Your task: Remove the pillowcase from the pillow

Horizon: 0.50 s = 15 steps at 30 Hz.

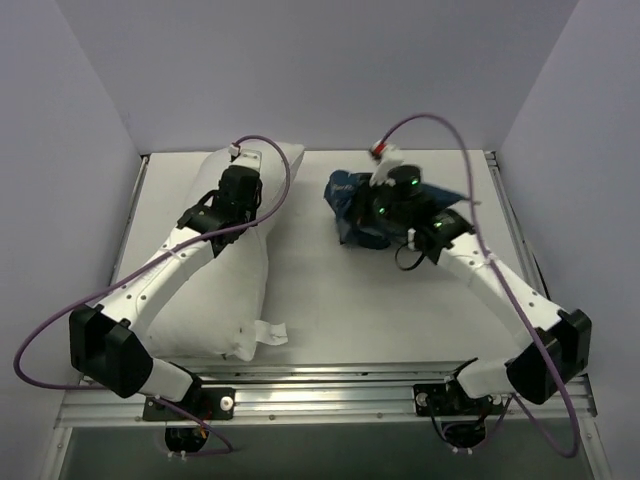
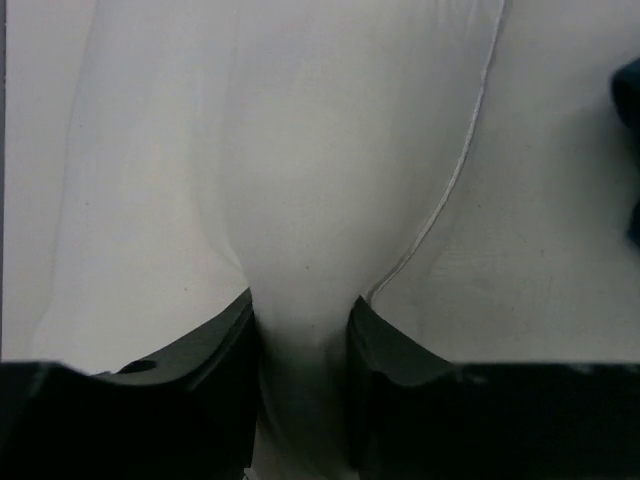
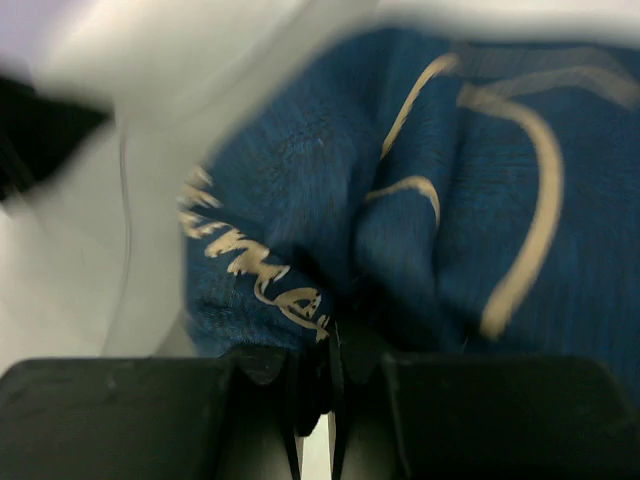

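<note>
The plain white pillow (image 1: 225, 290) lies lengthwise on the left half of the table, free of its cover. My left gripper (image 1: 240, 190) holds up its far part. In the left wrist view the left gripper (image 2: 300, 320) has its jaws parted, with a ridge of white pillow (image 2: 300, 150) fabric standing between them. The navy pillowcase (image 1: 348, 205) hangs bunched in the air at the back right, apart from the pillow. My right gripper (image 1: 375, 215) holds it up. Close up, the right gripper (image 3: 330, 345) is shut on a fold of the pillowcase (image 3: 450, 200).
A white tag (image 1: 270, 333) sticks out of the pillow's near corner. The aluminium rail (image 1: 330, 385) runs along the near table edge. White walls close in the left, back and right. A purple cable (image 1: 440, 125) arches over each arm.
</note>
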### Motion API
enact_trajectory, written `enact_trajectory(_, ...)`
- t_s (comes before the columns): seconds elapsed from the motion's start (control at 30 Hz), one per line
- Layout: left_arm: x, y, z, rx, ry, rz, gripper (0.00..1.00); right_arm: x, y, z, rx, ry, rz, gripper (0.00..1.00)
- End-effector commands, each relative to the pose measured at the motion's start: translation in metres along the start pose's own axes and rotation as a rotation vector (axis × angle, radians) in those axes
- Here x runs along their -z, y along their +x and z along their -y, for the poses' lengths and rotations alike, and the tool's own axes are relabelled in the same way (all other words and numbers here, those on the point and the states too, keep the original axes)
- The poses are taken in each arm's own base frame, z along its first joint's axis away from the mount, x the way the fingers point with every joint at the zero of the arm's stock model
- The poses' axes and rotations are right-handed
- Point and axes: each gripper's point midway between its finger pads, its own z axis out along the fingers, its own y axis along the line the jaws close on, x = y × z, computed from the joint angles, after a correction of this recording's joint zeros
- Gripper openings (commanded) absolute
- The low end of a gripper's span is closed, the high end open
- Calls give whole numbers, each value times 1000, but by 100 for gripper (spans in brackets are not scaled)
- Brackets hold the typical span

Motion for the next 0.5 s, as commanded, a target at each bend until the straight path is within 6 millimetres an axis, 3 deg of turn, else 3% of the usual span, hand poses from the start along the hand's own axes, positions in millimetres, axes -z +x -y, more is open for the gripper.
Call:
enact_trajectory(0.0, 6, -35, 23, 201, 112, 119, 42, -25, 120, -35, 39, -35, -237, 3)
enact_trajectory(0.03, 5, -25, 24, 226, 112, 101, 51, -32, 175, -33, 47, -14, -347, 3)
enact_trajectory(0.07, 12, -27, 20, 248, 116, 117, 61, -25, 216, -59, 95, -65, -428, 5)
enact_trajectory(0.1, 15, -24, 19, 262, 116, 118, 69, -22, 244, -66, 124, -69, -482, 5)
enact_trajectory(0.13, 18, -17, 15, 285, 107, 112, 80, -20, 282, -57, 164, -18, -552, 5)
enact_trajectory(0.17, 33, -21, 6, 313, 108, 135, 84, -9, 309, -73, 187, -38, -601, 6)
enact_trajectory(0.23, 47, -19, -5, 353, 98, 146, 93, 3, 344, -75, 205, -30, -677, 8)
enact_trajectory(0.3, 70, -16, -21, 377, 93, 165, 96, 20, 367, -77, 205, -31, -730, 13)
enact_trajectory(0.33, 79, -15, -26, 391, 95, 174, 97, 26, 366, -80, 202, -41, -734, 16)
enact_trajectory(0.37, 95, -13, -36, 405, 93, 188, 98, 31, 366, -80, 201, -43, -739, 27)
enact_trajectory(0.43, 111, -10, -46, 425, 92, 199, 95, 42, 345, -87, 198, -46, -702, 41)
enact_trajectory(0.47, 126, -7, -54, 434, 96, 210, 94, 45, 333, -89, 202, -44, -676, 59)
